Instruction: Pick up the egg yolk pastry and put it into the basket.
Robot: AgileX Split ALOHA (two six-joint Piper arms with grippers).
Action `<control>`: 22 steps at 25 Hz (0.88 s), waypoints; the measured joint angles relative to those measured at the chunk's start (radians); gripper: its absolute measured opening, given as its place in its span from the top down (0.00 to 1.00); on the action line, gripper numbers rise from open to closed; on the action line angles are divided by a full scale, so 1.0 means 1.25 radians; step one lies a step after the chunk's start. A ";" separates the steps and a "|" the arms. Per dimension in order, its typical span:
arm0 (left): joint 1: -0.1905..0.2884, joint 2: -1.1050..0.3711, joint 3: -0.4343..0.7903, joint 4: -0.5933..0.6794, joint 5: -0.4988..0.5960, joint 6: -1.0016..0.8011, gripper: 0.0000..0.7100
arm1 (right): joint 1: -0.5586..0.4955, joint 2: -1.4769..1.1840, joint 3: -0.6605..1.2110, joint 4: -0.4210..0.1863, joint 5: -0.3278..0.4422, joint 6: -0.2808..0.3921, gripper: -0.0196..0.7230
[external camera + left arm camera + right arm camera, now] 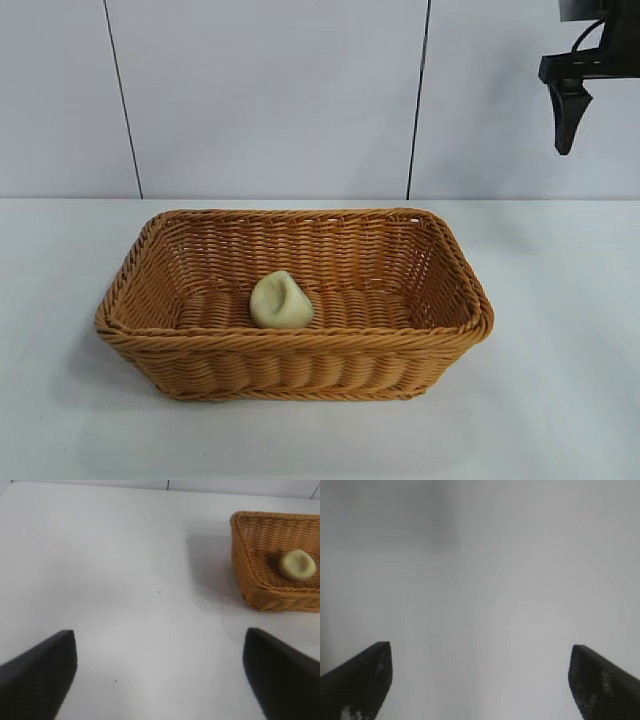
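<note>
The egg yolk pastry (281, 301), a pale yellowish dented lump, lies on the floor of the basket (300, 345) near its front wall. This orange-brown wicker basket stands in the middle of the white table. In the left wrist view the pastry (297, 565) shows inside the basket (250, 575), well off to one side of my left gripper (160, 672), which is open and empty over bare table. High at the far right of the exterior view hangs my right gripper (570, 115), away from the basket. In its own view the right gripper (480, 677) is open with nothing between its fingers.
The white table (560, 350) spreads around the basket on all sides. A pale panelled wall (270, 100) closes the back.
</note>
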 joint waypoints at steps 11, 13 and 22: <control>0.000 0.000 0.000 0.000 0.000 0.000 0.02 | 0.000 -0.333 0.428 0.040 0.000 -0.047 0.08; 0.000 0.000 0.000 -0.001 0.000 0.000 0.02 | 0.000 -0.403 0.508 0.044 0.000 -0.060 0.08; 0.000 0.000 0.000 -0.001 0.000 0.000 0.02 | 0.000 -0.748 0.829 0.060 -0.064 -0.117 0.11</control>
